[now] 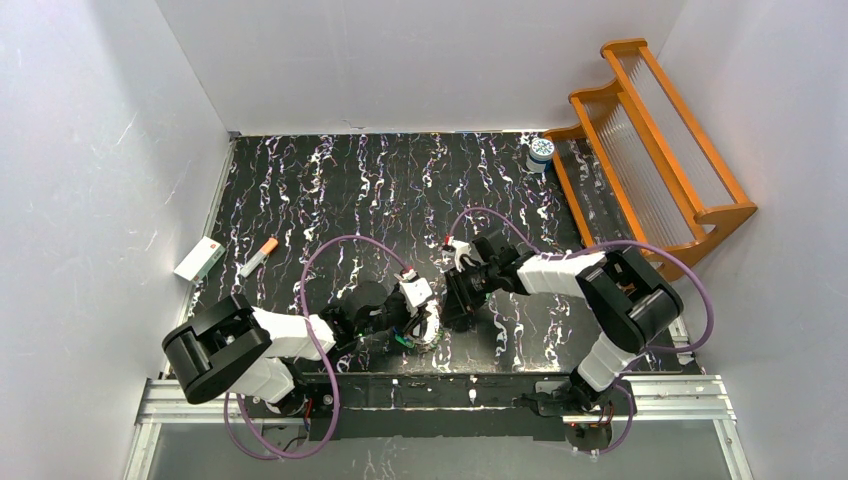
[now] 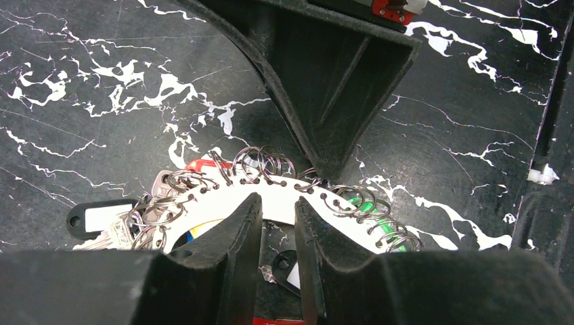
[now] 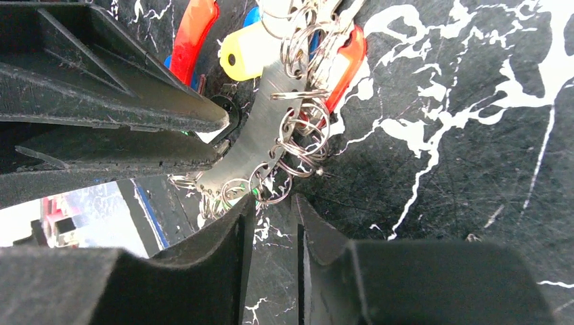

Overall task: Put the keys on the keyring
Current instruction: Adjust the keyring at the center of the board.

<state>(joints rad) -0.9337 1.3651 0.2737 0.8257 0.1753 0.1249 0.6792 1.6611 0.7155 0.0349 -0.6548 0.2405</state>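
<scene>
Threading step in hand: left jaws, narrow, are over the keyring (image 3: 254, 135) at the near centre of the desk (image 1: 350, 190), keys (image 3: 247, 51) hanging on it; right jaws, narrow, touch its small loops (image 3: 298, 135), grip not discernible; next move needs one loop parted precisely

Left gripper (image 1: 418, 312) and right gripper (image 1: 458, 292) crowding each other at centre. Table (image 1: 400, 190) lying open toward 12. Jar (image 1: 541, 151) and rack (image 1: 650, 140) blocking 1–2. Pen (image 1: 258, 258) and box (image 1: 199, 259) sitting at 9.
</scene>
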